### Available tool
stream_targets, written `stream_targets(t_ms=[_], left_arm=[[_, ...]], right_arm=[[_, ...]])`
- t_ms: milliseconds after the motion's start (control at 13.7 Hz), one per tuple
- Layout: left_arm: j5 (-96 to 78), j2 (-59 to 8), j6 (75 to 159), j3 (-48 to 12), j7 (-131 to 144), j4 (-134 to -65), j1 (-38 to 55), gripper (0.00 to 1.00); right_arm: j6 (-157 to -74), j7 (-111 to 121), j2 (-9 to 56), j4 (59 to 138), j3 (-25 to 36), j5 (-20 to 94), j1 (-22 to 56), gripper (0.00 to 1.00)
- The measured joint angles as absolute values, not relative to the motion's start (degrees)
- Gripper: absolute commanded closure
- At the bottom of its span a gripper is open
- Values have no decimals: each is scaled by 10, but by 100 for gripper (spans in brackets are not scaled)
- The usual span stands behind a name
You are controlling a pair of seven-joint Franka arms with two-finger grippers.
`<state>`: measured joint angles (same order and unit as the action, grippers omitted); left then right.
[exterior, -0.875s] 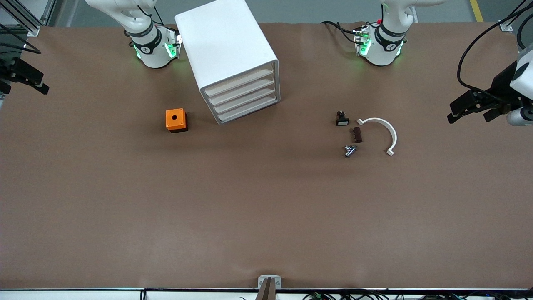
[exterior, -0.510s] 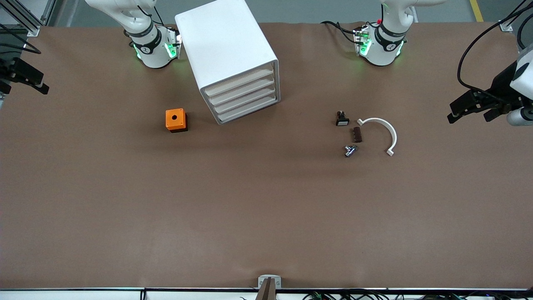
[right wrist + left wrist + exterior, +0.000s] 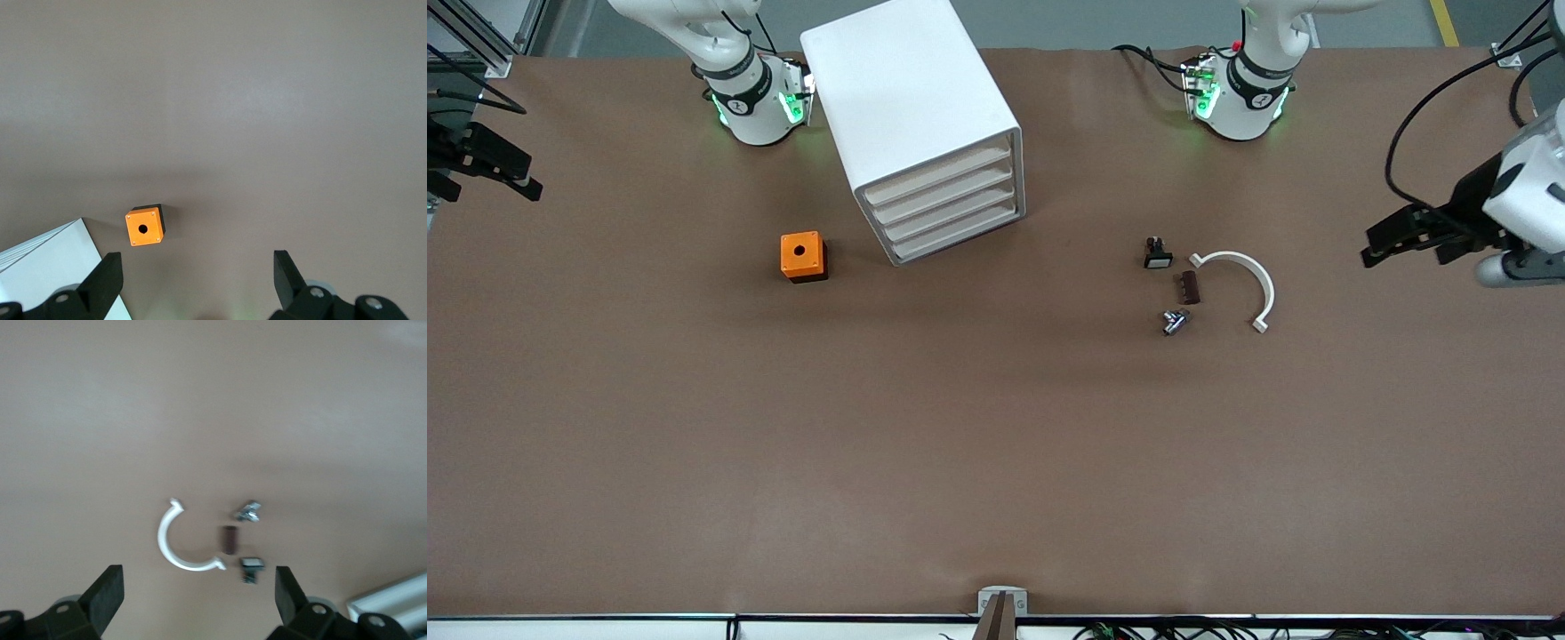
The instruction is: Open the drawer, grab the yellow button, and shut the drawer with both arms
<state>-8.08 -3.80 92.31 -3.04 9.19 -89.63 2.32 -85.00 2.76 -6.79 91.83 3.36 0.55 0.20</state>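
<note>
The white cabinet (image 3: 911,107) stands near the right arm's base. Its uppermost drawer (image 3: 938,175) is shut, like the three below it. The button is in view. My left gripper (image 3: 1376,249) hangs open and empty in the air over the left arm's end of the table; its wrist view (image 3: 198,597) shows both fingers wide apart. My right gripper (image 3: 523,182) hangs open and empty over the right arm's end of the table, and its wrist view (image 3: 197,279) shows the cabinet's corner (image 3: 40,267).
An orange cube with a black hole (image 3: 802,256) sits beside the cabinet and also shows in the right wrist view (image 3: 145,227). Toward the left arm's end lie a small black part with a white face (image 3: 1157,255), a brown block (image 3: 1190,287), a metal part (image 3: 1174,321) and a white arc (image 3: 1240,284).
My left gripper has moved a little inward toward the small parts. My right gripper has shifted slightly inward over the table's edge. Nothing on the table has moved.
</note>
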Motion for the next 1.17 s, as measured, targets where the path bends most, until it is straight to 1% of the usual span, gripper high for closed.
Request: stream_targets(t_ms=[292, 510, 802, 1166], left_arm=[[-205, -75, 924, -38, 208, -895, 61, 1], [-260, -112, 930, -42, 344, -872, 119, 0], [-275, -191, 936, -44, 505, -815, 195, 1], [-283, -243, 936, -44, 620, -786, 235, 0]], right_arm=[[-850, 28, -68, 919, 33, 6, 4, 0], [-849, 28, -68, 919, 33, 6, 5, 0], [-848, 28, -68, 920, 33, 6, 5, 0], [-848, 28, -68, 921, 33, 6, 5, 0]])
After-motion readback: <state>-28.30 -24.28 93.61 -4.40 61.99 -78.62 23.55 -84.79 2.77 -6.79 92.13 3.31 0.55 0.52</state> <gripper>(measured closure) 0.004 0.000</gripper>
